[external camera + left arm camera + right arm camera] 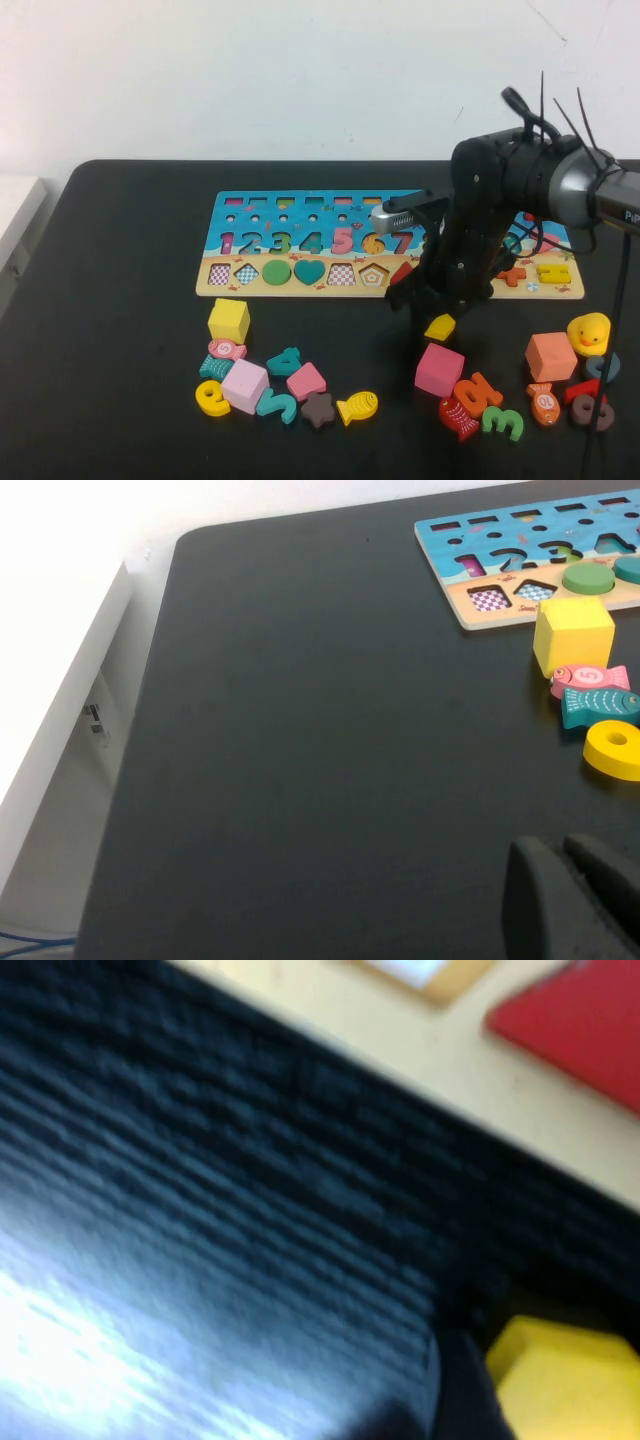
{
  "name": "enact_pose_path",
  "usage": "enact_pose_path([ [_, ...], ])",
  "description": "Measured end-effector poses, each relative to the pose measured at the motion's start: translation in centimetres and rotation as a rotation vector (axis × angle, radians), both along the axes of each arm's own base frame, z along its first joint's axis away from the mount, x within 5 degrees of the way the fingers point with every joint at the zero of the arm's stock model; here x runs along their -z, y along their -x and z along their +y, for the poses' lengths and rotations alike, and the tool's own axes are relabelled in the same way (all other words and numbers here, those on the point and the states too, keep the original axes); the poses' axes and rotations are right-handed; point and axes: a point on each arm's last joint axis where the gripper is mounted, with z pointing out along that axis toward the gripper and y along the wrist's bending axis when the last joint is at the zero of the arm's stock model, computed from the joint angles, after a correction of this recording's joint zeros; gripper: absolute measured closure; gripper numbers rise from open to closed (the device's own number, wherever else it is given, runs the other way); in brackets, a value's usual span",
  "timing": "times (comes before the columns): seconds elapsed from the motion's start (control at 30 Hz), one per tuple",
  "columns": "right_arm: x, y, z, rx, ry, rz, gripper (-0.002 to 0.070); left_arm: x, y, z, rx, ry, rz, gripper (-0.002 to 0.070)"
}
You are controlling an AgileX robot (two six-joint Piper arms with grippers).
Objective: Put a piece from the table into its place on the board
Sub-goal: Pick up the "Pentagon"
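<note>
The puzzle board (214, 284) lies across the middle of the table, with numbers and shapes in its recesses. My right gripper (438, 314) hangs just in front of the board's front edge, right of centre, shut on a small yellow piece (440, 327) that it holds low over the table. In the right wrist view the yellow piece (565, 1380) sits against one dark finger (455, 1392), with the board's pale edge (440, 1055) beyond it. My left gripper (560, 855) is shut and empty, well above bare table at the left, out of the high view.
Loose pieces lie in front of the board: a yellow cube (228, 320), a pink cube (439, 369), an orange cube (550, 356), a yellow duck (589, 332), plus fish and numbers. A red piece (400, 272) lies on the board beside the right arm.
</note>
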Motion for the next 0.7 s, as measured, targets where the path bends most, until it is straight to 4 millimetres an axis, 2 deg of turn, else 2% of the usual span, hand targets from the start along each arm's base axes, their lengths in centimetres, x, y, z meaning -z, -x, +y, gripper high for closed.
enact_pose_path([
  [0.53,-0.1,-0.4,0.3,-0.014,-0.001,0.024,0.0310,0.0,0.0,0.0,0.000,0.000,0.000,0.0676],
  [0.7,-1.6,-1.0,1.5,-0.019,-0.092,0.011,0.0310,0.0,0.0,0.0,0.000,0.000,0.000,0.0676],
])
